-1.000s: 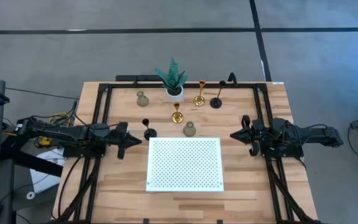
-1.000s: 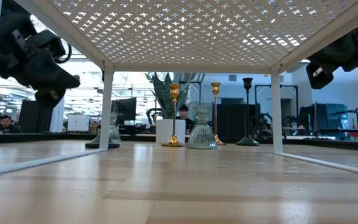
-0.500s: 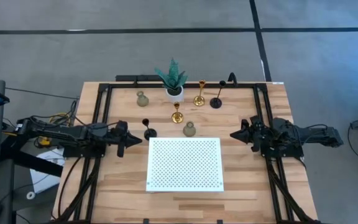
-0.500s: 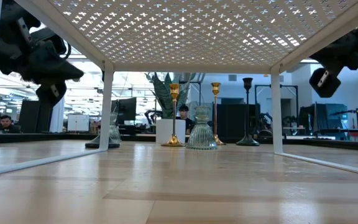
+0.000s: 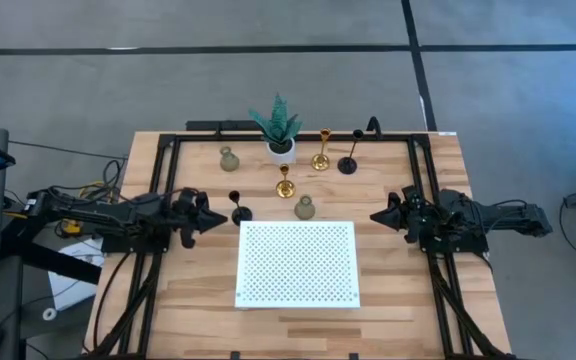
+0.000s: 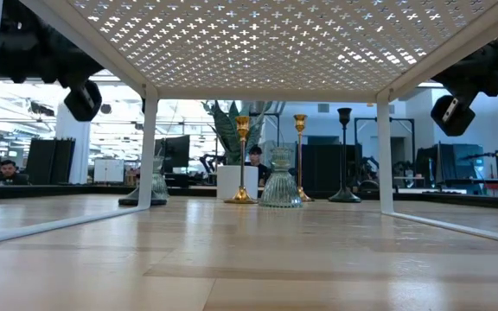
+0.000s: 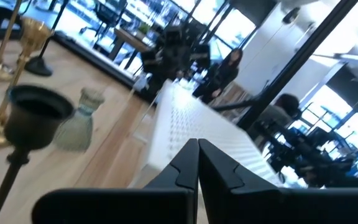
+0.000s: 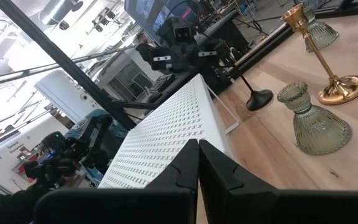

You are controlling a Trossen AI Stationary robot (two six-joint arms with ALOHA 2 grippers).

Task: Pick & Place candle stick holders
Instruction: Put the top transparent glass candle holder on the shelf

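Candle stick holders are standing in the upper middle of your high view, behind the white perforated rack [image 5: 297, 264]. From left to right you are seeing a grey-green holder [image 5: 228, 158], a black holder [image 5: 237, 207], a gold holder [image 5: 285, 182], a second grey-green holder [image 5: 305, 207], a second gold holder [image 5: 322, 150] and a second black holder [image 5: 350, 154]. At middle left the left gripper [image 5: 212, 216] is hovering, fingers pressed together and empty, just beside the black holder. At middle right the right gripper [image 5: 377, 215] is hovering likewise, closed on nothing.

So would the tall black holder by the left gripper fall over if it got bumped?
Probably, if hit high: the black holder has a thin stem with a cup on top. Its round base looks small, so it likely tips easily. It looks stiff, so a push should not bend it.
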